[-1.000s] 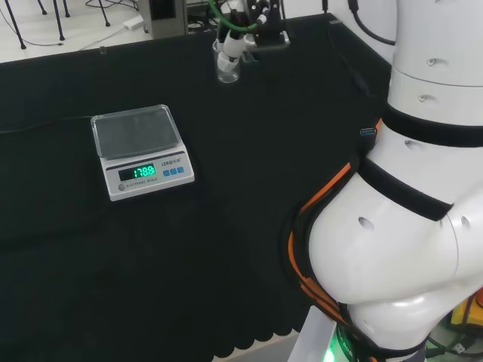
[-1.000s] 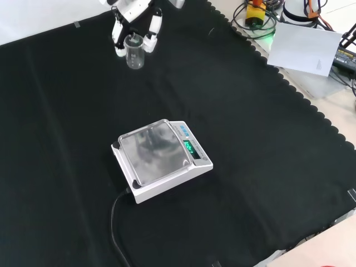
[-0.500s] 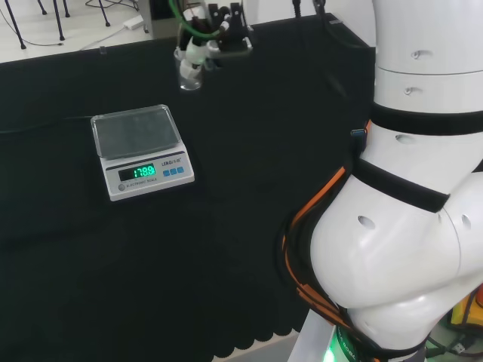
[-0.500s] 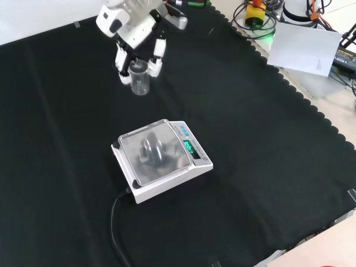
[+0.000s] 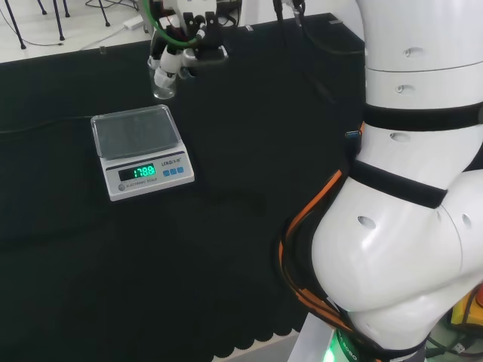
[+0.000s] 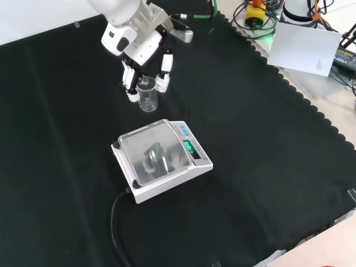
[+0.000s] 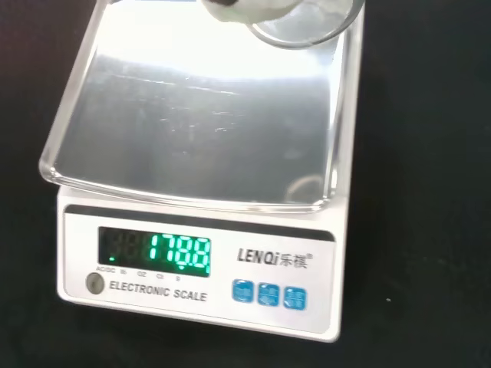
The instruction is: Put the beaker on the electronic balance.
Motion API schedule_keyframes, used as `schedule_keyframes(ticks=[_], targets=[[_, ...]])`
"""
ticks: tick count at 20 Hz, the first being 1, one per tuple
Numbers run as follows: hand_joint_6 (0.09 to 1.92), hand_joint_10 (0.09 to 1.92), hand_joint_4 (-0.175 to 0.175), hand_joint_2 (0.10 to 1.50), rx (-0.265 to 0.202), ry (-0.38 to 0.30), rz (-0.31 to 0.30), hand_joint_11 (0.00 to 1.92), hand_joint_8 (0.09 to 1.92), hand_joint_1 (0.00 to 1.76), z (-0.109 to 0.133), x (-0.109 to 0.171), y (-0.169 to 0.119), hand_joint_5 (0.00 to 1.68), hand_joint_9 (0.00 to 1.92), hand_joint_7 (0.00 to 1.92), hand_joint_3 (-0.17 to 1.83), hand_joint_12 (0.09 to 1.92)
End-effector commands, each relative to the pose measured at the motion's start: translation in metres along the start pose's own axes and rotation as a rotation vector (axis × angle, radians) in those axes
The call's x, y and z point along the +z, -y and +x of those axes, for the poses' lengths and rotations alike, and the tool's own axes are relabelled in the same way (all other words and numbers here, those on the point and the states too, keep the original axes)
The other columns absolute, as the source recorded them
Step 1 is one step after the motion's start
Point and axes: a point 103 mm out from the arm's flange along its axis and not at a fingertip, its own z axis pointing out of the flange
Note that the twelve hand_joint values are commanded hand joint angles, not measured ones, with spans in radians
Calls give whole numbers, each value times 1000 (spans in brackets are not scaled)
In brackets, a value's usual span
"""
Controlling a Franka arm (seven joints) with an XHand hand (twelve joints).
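The white electronic balance with its shiny steel pan (image 6: 153,157) sits on the black cloth (image 6: 267,167), its pan bare. The black and white hand (image 6: 146,53) has its fingers curled round the small clear glass beaker (image 6: 147,93), carried upright in the air just short of the pan's far edge in the front view. My worry is the beaker catching the pan's rim if lowered too soon, or tipping if released off-centre
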Motion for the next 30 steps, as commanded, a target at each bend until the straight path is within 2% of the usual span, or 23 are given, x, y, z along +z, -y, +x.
schedule_keyframes(ticks=[1,6,10,18,30], targets=[[1047,874,-175,1120,-76,-3,37,1125,1041,1256,39,15,-27,947,1144,989,-3,920],[1046,874,-175,1119,-108,-1,60,1125,1040,1256,54,28,-39,948,1145,990,-3,920],[1045,874,-175,1119,-116,29,80,1125,1039,1256,62,39,-47,949,1146,991,-3,920],[1043,874,-175,1118,-86,52,85,1123,1037,1257,46,54,-59,950,1147,992,-3,919],[1041,875,-175,1117,-81,19,107,1118,1035,1257,32,70,-74,951,1148,993,-3,920]])
